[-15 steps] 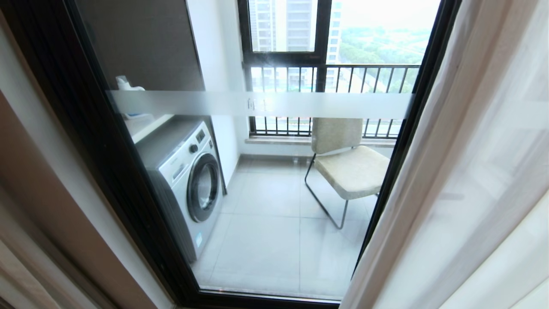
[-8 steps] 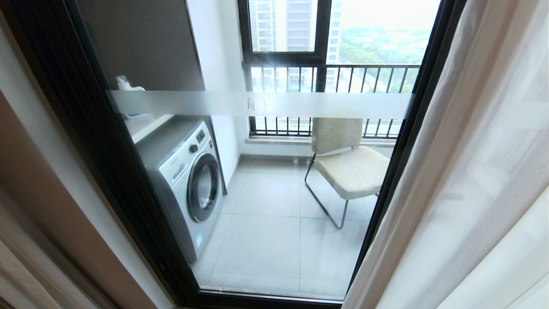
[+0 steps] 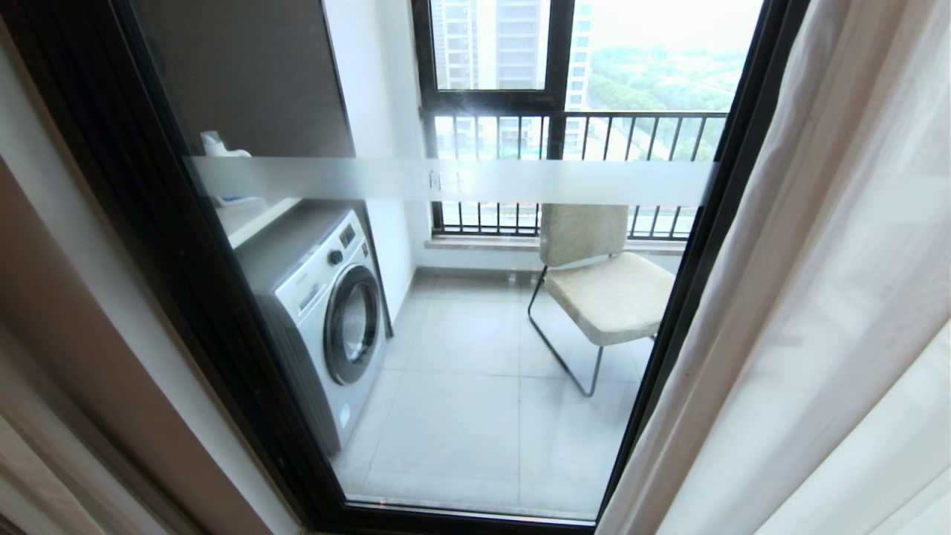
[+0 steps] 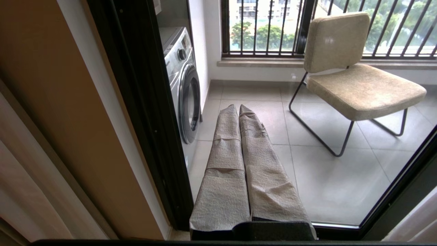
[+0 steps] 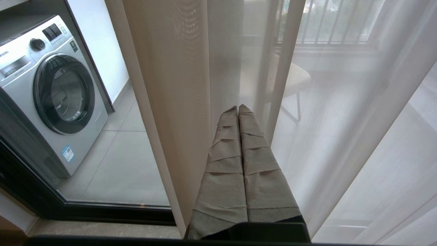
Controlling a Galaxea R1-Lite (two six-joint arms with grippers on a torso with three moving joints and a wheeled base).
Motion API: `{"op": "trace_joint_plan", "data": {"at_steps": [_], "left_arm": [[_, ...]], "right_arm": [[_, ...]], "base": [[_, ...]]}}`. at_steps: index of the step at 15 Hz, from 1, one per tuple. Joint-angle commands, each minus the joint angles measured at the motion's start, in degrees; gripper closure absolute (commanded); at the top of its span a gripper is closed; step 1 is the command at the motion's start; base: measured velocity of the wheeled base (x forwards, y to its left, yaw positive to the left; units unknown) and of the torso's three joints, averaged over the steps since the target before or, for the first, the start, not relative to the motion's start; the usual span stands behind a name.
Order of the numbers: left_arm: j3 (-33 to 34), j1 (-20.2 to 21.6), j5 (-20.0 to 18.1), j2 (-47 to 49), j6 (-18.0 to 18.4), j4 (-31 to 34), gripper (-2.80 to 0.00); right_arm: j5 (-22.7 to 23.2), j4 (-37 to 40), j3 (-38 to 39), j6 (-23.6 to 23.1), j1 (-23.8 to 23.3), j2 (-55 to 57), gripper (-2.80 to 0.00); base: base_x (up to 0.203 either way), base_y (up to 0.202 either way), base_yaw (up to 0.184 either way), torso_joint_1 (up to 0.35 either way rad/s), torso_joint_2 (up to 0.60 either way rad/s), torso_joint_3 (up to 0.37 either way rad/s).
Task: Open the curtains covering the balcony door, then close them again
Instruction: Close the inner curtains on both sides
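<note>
Both grippers are closed on nothing: the left gripper (image 4: 239, 106) faces the bare balcony door (image 3: 461, 182), while the right gripper (image 5: 238, 107) points into the sheer curtains (image 3: 810, 297) gathered right, probably placed to draw them.

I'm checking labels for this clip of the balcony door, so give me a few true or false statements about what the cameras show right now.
1. The left pincer is shut with nothing between its tips. True.
2. The sheer curtain covers the whole glass panel of the balcony door. False: it hangs at the right side, and the glass in front is uncovered.
3. The right pincer grips a fold of the sheer curtain. False: it is shut and empty, and the fabric hangs beyond its tips.
4. A washing machine stands on the balcony, left of the chair. True.
5. The chair lies tipped on its side. False: it stands upright.
</note>
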Motion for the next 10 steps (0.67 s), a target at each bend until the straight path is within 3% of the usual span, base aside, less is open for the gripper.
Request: {"op": "trace_joint_plan", "data": {"at_steps": [1, 10], "left_arm": [[0.0, -0.05, 0.02, -0.01, 0.0, -0.05, 0.0], [0.0, 0.04, 0.02, -0.01, 0.0, 0.02, 0.0]], "right_arm": [[-0.01, -0.05, 0.0, 0.02, 0.01, 0.05, 0.0], [-0.01, -0.05, 0.0, 0.02, -0.06, 0.05, 0.0]], "base": [[0.0, 0.0, 0.0, 0.0, 0.0, 0.0], [0.0, 0.0, 0.0, 0.0, 0.0, 0.0]]}}
